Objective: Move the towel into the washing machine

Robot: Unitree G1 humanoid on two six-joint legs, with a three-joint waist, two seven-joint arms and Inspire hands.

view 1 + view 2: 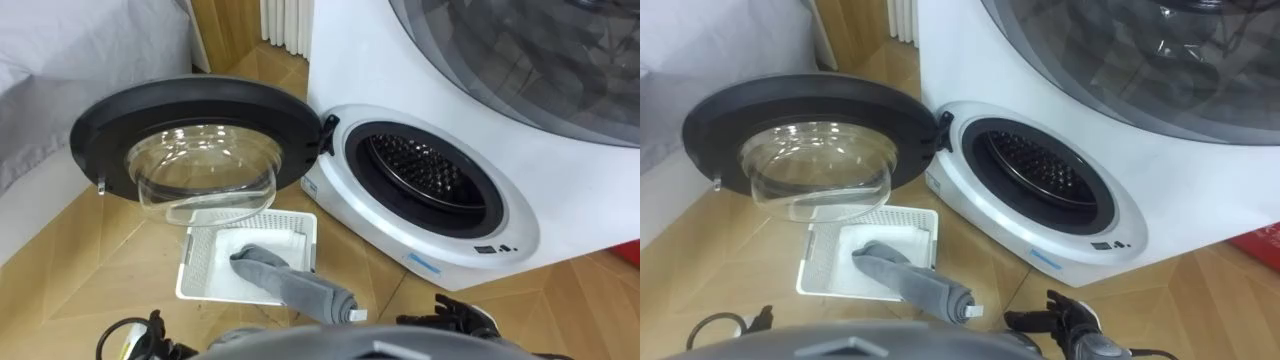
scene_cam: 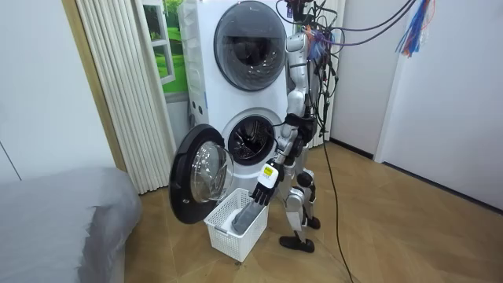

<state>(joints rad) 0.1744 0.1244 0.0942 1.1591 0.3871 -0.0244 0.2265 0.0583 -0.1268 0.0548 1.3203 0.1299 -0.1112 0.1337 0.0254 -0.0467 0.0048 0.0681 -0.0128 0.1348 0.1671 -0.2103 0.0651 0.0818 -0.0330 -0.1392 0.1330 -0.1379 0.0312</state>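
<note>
Standing upright on the wooden floor [image 1: 90,250], the robot faces the room view's left, with a white front-loading washing machine [image 1: 560,190] close beside it.

We note the following in the eye view:

- The machine's round black door with a clear glass bowl [image 1: 100,120] is swung fully open at upper left.
- The dark drum opening [image 1: 425,175] sits right of centre.
- A second, tinted glass door [image 1: 530,50] fills the upper right corner.
- A grey bed cover [image 1: 70,60] lies at upper left.
- A white perforated plastic basket [image 1: 195,270] sits on the floor at lower centre, just below the open door.
- The grey rolled towel [image 1: 295,283] lies in the basket. One end is near the basket's middle and the other slants out over the near right corner toward the bottom edge. The towel is outside the drum.
- The right hand [image 1: 462,315] is at the bottom edge, right of centre, near the towel's protruding end. A strip of floor shows between them, and the fingers are loosely spread and hold nothing.
- The left hand [image 1: 135,335] is probably the dark shape at the bottom left. We cannot tell whether it is apart or closed.

In the room view one hand hangs above the basket's far end, pointing down at the towel.
</note>
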